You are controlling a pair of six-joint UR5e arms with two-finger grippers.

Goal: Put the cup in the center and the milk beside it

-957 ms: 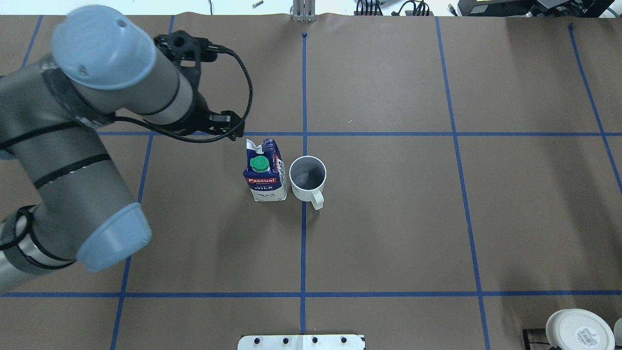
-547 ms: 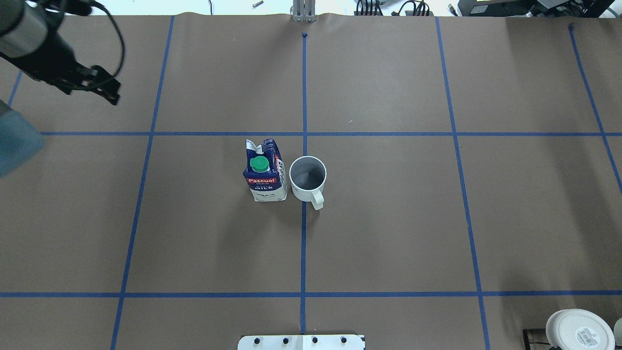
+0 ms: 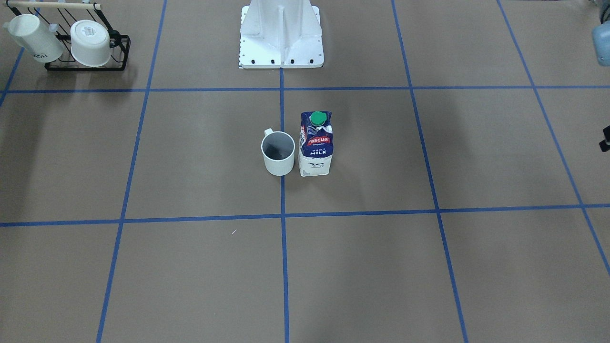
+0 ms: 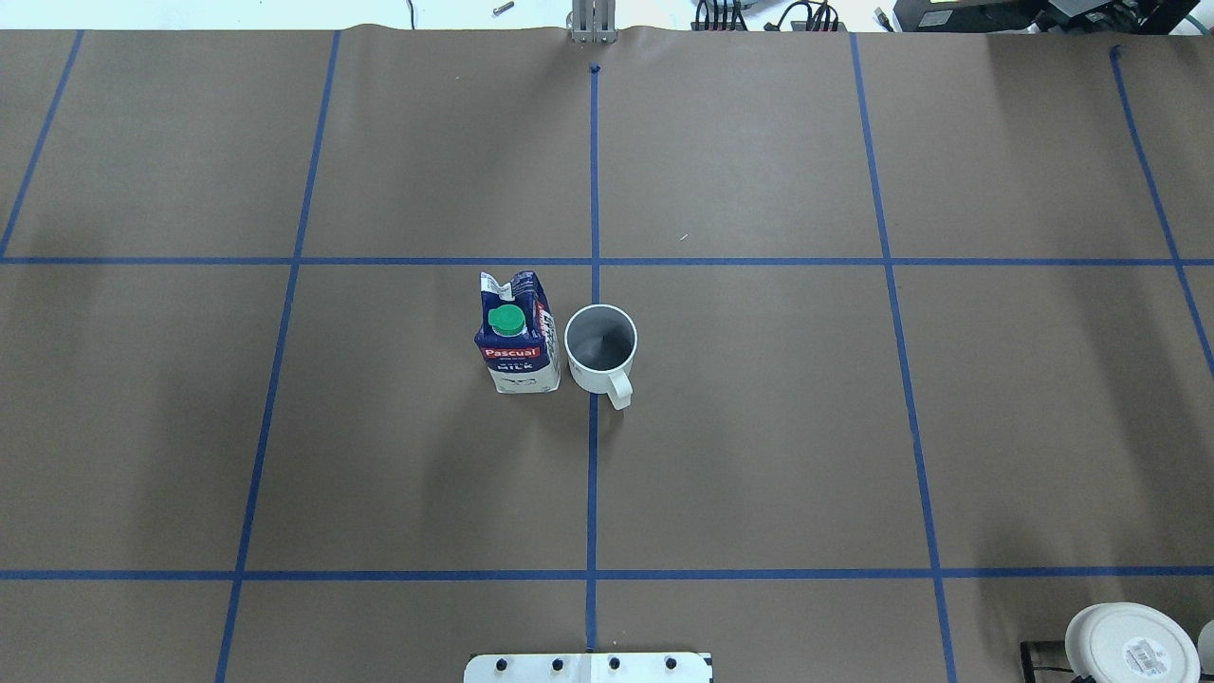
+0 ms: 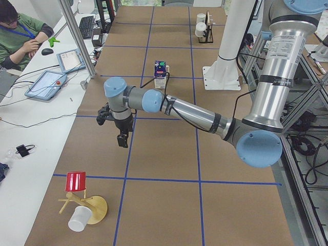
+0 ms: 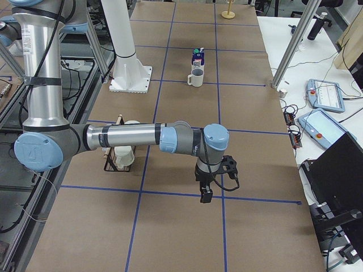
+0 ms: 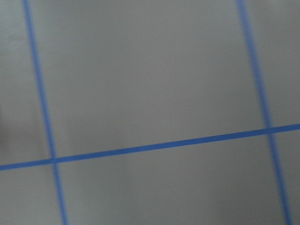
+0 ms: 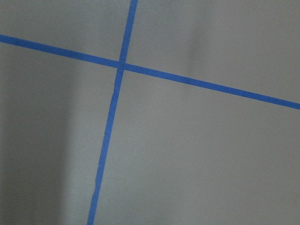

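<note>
The cup, a white mug with a dark grey inside, stands upright on the vertical tape line in the center. The milk, a navy-and-white carton with a green cap, stands upright right beside it, on the robot's left. Both also show in the front-facing view: the cup and the milk. My left gripper hangs over the table far to the robot's left of them, and I cannot tell if it is open. My right gripper hangs over the far right end, and I cannot tell its state either. Neither holds anything I can see.
A black rack with two white mugs stands at the robot's near right corner. The white robot base is behind the center. A red cup on a wooden stand and a white cup lie at the left end. An operator sits beside the table.
My left arm has pulled back from beside the milk toward the left and has left the overhead view. The milk and the cup have not moved.
</note>
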